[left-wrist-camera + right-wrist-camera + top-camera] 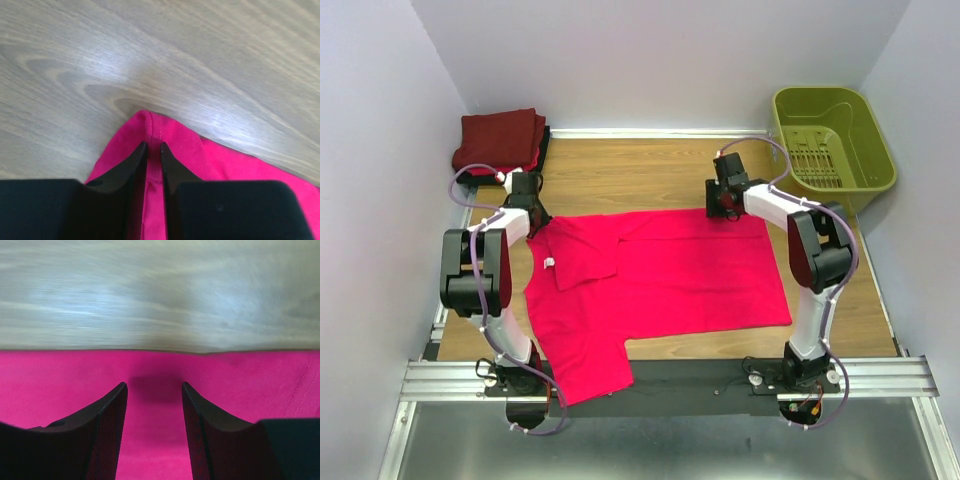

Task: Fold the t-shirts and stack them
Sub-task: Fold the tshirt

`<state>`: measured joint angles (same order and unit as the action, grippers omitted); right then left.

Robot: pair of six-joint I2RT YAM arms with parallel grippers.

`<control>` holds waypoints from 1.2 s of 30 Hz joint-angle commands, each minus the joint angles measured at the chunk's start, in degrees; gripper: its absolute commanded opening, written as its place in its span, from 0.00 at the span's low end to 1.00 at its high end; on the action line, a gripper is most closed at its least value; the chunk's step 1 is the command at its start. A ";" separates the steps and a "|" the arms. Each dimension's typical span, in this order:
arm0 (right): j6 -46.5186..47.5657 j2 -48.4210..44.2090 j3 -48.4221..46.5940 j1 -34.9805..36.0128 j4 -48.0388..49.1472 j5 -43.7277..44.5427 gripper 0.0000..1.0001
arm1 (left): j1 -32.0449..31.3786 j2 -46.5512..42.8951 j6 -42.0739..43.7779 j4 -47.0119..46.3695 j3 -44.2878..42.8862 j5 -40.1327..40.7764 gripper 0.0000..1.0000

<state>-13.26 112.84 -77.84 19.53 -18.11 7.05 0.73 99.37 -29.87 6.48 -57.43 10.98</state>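
**Left gripper pinches the shirt's corner; right gripper open over its far edge**

The pink-red t-shirt [660,275] lies spread flat on the wooden table [620,170]. Its neck points to the left, one sleeve hangs toward the near edge, and the far-left part is folded in over the body.

The left gripper [154,150] is down at the shirt's far-left corner. Its two dark fingers [125,170] are drawn almost together, with only a thin slit between them. A raised seam of the pink cloth runs up through that slit, so the jaws are clamped on the fabric just short of its pointed tip. Bare wood lies beyond the tip.

The right gripper [154,390] sits over the shirt's straight far edge. Its fingers [107,415] are spread well apart, with nothing between them but flat cloth and a shadow. Whether the tips touch the cloth cannot be told.

A stack of folded t-shirts [500,140], dark maroon on top, sits in the far-left corner of the table. It is just beyond the left arm. An olive-green basket [865,140] stands in the far-right corner, well apart from the shirt.
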 commanded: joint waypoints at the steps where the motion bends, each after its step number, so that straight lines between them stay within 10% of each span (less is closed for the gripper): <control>1: -4.58 3.44 1.12 -2.91 -0.79 3.06 0.54 | 1.99 3.28 -0.10 2.30 -1.37 3.52 0.20; 14: -4.32 6.35 -3.44 -8.28 -0.88 4.73 0.57 | 5.16 4.96 -0.72 2.75 -5.50 1.32 0.20; 21: -3.53 0.99 -4.16 -8.10 -1.23 0.86 0.68 | 4.19 -3.29 -0.19 3.45 -6.12 0.79 0.65; 36: -6.26 -4.47 3.84 -8.10 -2.72 -8.89 0.60 | -8.90 -20.01 -1.77 8.20 5.13 0.45 0.62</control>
<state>-18.59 107.55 -74.59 11.88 -19.70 1.65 -5.76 78.65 -30.35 12.23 -55.05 11.51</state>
